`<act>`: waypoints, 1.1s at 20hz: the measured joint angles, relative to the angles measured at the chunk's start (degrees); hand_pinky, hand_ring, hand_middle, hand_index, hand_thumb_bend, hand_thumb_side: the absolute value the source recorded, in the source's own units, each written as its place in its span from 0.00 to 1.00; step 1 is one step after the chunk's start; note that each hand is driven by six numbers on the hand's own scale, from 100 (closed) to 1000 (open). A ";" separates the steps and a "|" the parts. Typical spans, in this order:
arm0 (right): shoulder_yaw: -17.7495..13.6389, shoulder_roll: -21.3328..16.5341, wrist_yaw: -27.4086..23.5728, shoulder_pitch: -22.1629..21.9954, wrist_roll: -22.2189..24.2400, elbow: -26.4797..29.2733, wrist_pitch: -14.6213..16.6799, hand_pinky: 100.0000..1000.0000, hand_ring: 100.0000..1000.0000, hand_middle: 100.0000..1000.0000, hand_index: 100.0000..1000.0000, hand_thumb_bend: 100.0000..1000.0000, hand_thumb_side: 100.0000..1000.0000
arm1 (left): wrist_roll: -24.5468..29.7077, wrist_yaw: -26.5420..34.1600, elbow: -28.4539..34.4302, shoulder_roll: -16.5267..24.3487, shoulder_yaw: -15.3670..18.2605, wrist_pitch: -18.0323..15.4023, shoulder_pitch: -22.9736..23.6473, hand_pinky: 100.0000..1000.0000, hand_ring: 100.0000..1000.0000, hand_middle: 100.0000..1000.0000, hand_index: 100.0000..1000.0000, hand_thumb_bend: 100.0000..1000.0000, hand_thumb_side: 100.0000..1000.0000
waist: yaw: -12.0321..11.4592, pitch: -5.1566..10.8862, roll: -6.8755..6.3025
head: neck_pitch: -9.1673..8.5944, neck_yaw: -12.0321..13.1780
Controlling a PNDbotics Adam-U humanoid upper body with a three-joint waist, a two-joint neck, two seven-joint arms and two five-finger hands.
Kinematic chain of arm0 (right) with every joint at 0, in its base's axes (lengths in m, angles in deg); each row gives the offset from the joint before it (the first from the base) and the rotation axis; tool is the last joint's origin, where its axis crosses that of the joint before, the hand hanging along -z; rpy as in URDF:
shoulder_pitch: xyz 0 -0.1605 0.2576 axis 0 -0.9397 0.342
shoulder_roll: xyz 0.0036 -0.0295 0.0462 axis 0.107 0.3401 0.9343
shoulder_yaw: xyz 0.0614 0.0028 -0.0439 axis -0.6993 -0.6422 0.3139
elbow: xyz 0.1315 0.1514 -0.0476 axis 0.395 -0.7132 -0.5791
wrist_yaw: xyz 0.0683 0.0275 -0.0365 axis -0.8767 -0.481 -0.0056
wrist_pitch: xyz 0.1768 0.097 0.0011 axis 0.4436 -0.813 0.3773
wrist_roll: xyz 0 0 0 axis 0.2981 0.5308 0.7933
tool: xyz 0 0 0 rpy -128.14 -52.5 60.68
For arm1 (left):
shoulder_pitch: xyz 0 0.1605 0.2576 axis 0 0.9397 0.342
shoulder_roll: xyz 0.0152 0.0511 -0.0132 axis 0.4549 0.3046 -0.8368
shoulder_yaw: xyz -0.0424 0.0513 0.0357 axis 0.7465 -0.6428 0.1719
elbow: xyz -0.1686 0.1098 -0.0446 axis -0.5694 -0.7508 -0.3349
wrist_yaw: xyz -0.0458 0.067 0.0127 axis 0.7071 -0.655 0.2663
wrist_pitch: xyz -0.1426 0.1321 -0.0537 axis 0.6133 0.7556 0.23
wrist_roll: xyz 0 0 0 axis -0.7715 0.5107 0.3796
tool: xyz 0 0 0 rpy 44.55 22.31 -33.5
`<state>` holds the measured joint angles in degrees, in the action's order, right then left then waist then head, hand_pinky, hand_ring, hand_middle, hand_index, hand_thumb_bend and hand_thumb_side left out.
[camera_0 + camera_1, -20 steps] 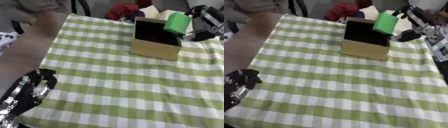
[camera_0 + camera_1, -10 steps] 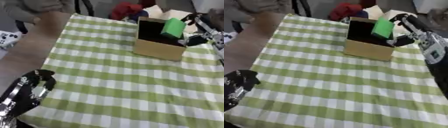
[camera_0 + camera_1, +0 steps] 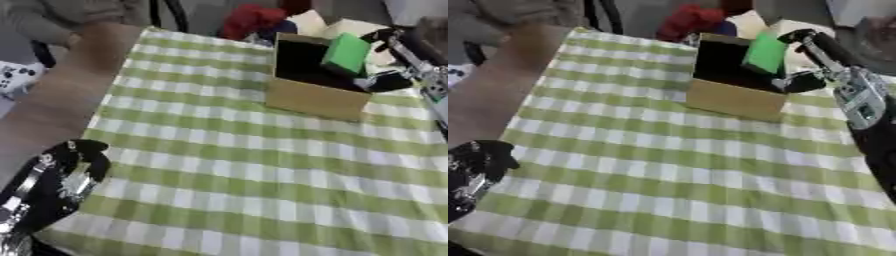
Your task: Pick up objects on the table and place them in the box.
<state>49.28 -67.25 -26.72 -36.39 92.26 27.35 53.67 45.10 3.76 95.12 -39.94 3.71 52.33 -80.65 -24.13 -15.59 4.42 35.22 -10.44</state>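
A green block [image 3: 346, 53] hangs over the open top of the cardboard box [image 3: 317, 98], at its right side. My right hand [image 3: 805, 60] comes in from the right and has its fingers and thumb curled round the block. The box stands at the far right of the green-and-white checked table [image 3: 245, 170], and its inside looks dark. My left hand [image 3: 66, 172] hovers over the table's lower left corner, its fingers relaxed and holding nothing.
Red cloth [image 3: 254, 20] and pale objects [image 3: 306, 22] lie behind the box at the far edge. A bare wooden surface [image 3: 61, 100] runs along the table's left side. A person sits at the far left corner.
My right hand has carried the green block left and down, from beside the box's right wall to over its opening. The camera view has shifted a little.
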 measured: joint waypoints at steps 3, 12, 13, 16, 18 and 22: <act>0.07 0.30 0.22 -0.05 -0.36 0.05 0.31 0.73 0.85 0.71 0.93 0.43 0.20 | 0.00 0.00 0.00 0.00 0.00 0.00 0.00 0.92 0.58 0.49 0.69 0.29 0.45 | 0.00 0.00 0.00 | 0.00 0.00; 0.37 0.31 -0.01 -0.49 -1.07 1.80 0.32 0.73 0.85 0.71 0.94 0.42 0.23 | 0.00 0.00 0.00 -0.01 0.01 0.02 0.00 0.92 0.58 0.49 0.69 0.29 0.45 | 0.91 0.06 -0.07 | 0.02 0.05; 0.37 0.31 -0.28 -0.68 -1.16 2.22 0.24 0.73 0.85 0.71 0.94 0.42 0.23 | 0.00 0.00 -0.01 -0.01 0.02 0.02 0.02 0.92 0.58 0.49 0.69 0.29 0.45 | 1.16 0.07 -0.13 | 0.03 0.10; 0.40 0.28 -1.81 -1.39 -1.44 4.07 -0.05 0.73 0.85 0.70 0.92 0.39 0.22 | -0.08 0.00 -0.02 -0.02 0.07 0.05 0.14 0.93 0.58 0.49 0.69 0.29 0.45 | 2.24 0.19 -0.49 | 0.22 0.32; 0.54 0.17 -3.71 -2.20 -1.47 5.79 -0.29 0.72 0.85 0.69 0.91 0.36 0.22 | -0.24 0.00 -0.05 -0.04 0.14 0.12 0.35 0.93 0.58 0.49 0.69 0.29 0.45 | 3.31 0.58 -0.76 | 0.57 0.59; 1.21 -0.38 -9.84 -4.29 -0.15 11.14 -1.41 0.72 0.86 0.69 0.90 0.33 0.20 | -0.74 0.00 -0.23 -0.06 0.62 0.16 0.66 0.93 0.58 0.49 0.69 0.30 0.45 | 5.15 0.98 -1.09 | 1.05 1.42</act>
<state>50.49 -67.63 -36.56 -40.68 92.12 38.49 52.26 44.36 3.76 94.90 -40.01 4.32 52.49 -79.99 -18.99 -14.61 3.33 36.27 -9.01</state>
